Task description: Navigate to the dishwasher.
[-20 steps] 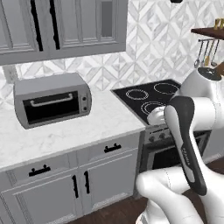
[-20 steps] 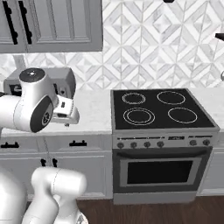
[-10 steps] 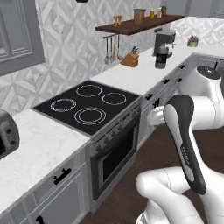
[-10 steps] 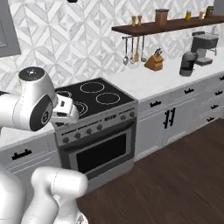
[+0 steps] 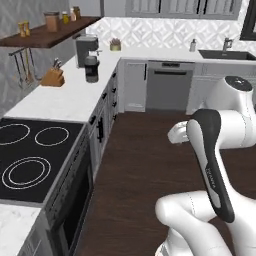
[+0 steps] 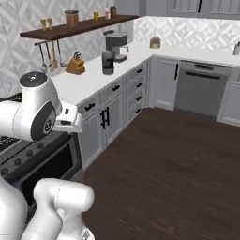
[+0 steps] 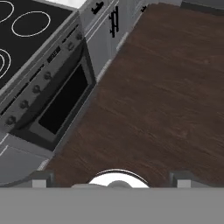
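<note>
The gripper [image 7: 111, 177] hangs above the dark wood floor [image 7: 162, 96] with its two fingertips [image 7: 40, 178] set wide apart and nothing between them, and just beside it on the floor's edge stands the range oven [image 7: 59, 98] (knobs along its top, dark glass below) under the black cooktop [image 5: 27, 160]. Farther along the white counter [image 5: 60, 97] a knife block [image 5: 51, 77] and a coffee maker [image 5: 88, 56] stand below a wooden shelf [image 5: 45, 36]. The dishwasher [image 5: 169, 86] sits at the far end of the floor, set into the back cabinet run beside the corner, with the sink [image 5: 227, 54] further along that counter.
</note>
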You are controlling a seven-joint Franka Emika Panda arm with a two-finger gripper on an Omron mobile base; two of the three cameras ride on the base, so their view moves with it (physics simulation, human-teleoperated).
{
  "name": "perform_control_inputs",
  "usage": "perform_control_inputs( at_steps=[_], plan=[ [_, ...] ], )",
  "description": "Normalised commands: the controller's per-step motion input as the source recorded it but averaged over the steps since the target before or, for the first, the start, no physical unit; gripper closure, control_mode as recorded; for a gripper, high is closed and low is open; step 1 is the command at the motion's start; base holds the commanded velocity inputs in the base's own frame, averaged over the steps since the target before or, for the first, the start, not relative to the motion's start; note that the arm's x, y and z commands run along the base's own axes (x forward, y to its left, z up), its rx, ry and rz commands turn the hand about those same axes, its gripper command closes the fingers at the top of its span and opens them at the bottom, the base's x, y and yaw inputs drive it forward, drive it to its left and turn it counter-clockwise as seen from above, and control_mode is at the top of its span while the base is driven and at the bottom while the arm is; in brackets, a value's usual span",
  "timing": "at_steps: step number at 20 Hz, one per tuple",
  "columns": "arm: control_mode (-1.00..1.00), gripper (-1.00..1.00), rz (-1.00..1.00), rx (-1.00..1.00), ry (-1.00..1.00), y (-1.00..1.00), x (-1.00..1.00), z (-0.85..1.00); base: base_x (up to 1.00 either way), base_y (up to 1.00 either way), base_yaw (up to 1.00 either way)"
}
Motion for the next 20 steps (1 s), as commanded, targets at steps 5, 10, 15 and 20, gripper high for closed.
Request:
perform_control_inputs(
  at_steps=[5, 10, 15, 20],
  plan=[
    [1.00, -1.00, 0.00, 0.00, 0.00, 0.00, 0.00, 0.00, 0.87, 0.01, -0.55],
    [1.00, -1.00, 0.00, 0.00, 0.00, 0.00, 0.00, 0.00, 1.00, 0.00, -0.17],
    [1.00, -1.00, 0.00, 0.00, 0.00, 0.00, 0.00, 0.00, 1.00, 0.00, -0.19],
    [1.00, -1.00, 0.00, 0.00, 0.00, 0.00, 0.00, 0.00, 1.00, -0.02, -0.23]
  ],
)
